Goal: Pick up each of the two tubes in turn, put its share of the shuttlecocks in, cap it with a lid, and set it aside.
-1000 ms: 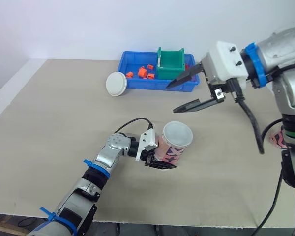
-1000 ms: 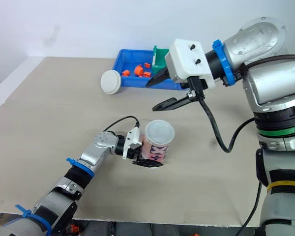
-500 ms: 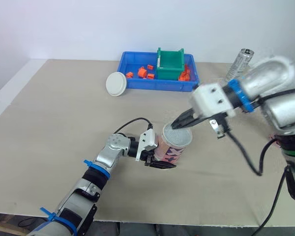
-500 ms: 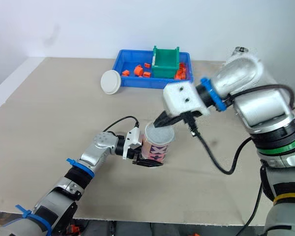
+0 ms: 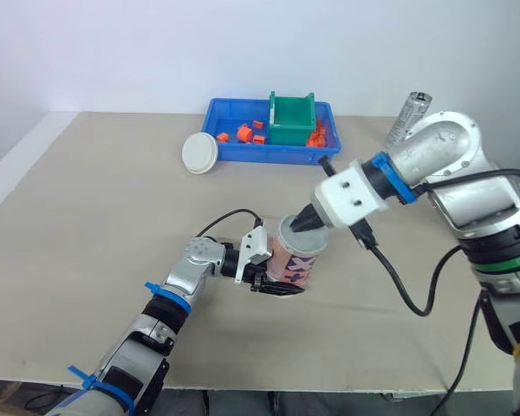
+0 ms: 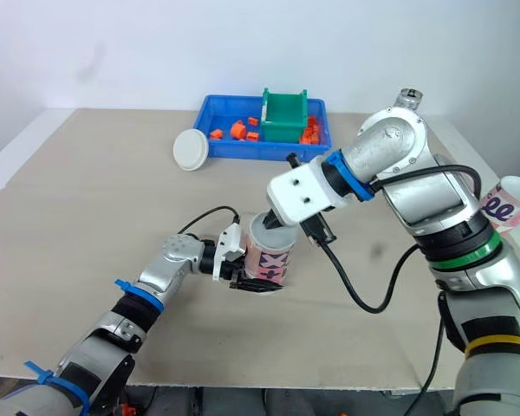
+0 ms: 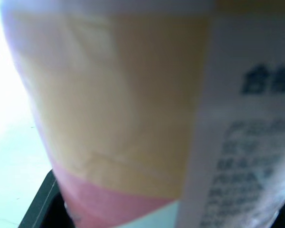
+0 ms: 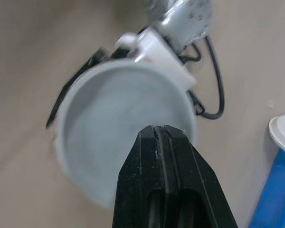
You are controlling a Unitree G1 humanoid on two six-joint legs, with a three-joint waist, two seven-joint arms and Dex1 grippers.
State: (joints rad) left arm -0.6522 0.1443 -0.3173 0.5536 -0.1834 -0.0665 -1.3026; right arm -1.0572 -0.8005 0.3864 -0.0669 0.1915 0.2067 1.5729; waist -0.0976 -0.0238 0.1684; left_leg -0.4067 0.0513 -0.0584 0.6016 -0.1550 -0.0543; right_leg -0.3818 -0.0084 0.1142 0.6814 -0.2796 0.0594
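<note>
On the left of the table a loose white lid leans against the blue tray. This tray holds small orange pieces and a green box. Nearer to me, my left gripper is closed on the pink patterned tube, one black finger on each side of its lower part. The tube is about upright near the middle of the table, and a pale lid covers its mouth. My right gripper has its two fingers pressed together, and their tips touch this lid from above. At the far right edge the second tube shows, with its mouth uncovered
</note>
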